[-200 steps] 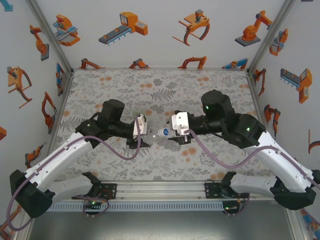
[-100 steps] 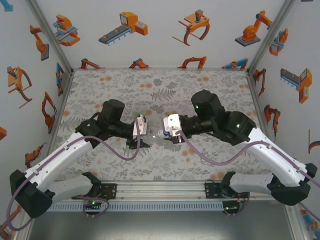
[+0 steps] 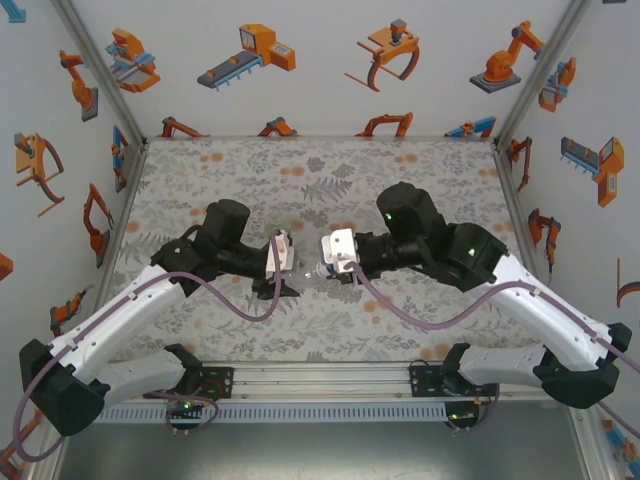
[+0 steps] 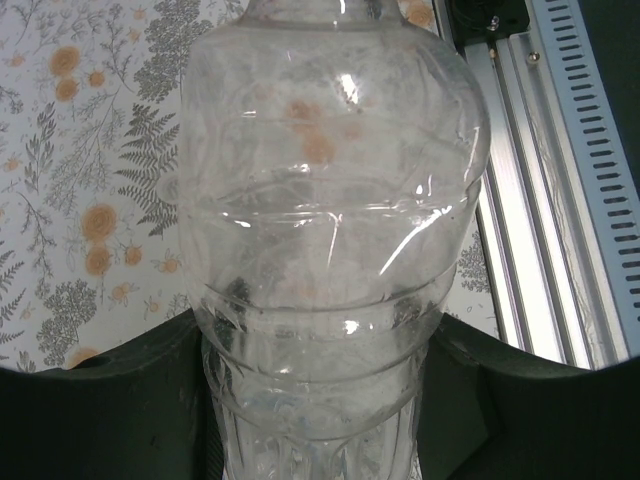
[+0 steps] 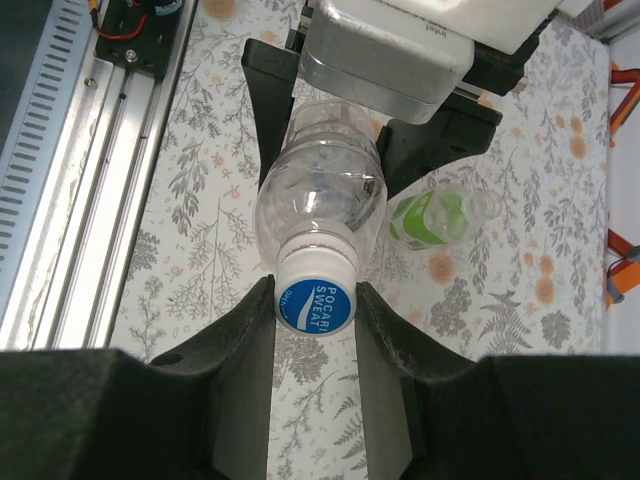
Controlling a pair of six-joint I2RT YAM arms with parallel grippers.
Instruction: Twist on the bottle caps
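With the blue cap [image 5: 316, 300] sitting on the mouth of the clear bottle [image 5: 320, 205], I read the right gripper [image 5: 314, 292] as clenched on it: one black finger presses each side of the cap, no gap visible on either side. Cap face reads "Pocari Sweat" and points straight at the right wrist camera. How far it is threaded on, I can't tell.

Clear bottle is tilted, cap end higher, held lengthwise between the two grippers, neck toward the right arm and base toward the left arm. It carries no label and looks empty, with the floral print showing through its wall in the left wrist view.

Left gripper [image 4: 320, 350] is closed around the lower body of the clear bottle. Its dark fingers hug both flanks, and in the right wrist view the same fingers bracket the bottle just below the grey wrist block. So both ends of the clear bottle are gripped.

From the top view, the two wrists meet nose to nose with the clear bottle bridging them, both forearms angled inward from the near edge.

Green bottle [image 5: 440, 218] lies on its side on the floral cloth [image 5: 200, 240], near the clear bottle on the side away from the aluminium rail [image 5: 80, 150], close by a left finger but apart from it. Its neck points away from the clear bottle. Capped or not, I can't tell.

Aluminium rail runs along the opposite side of the clear bottle, well apart from it.
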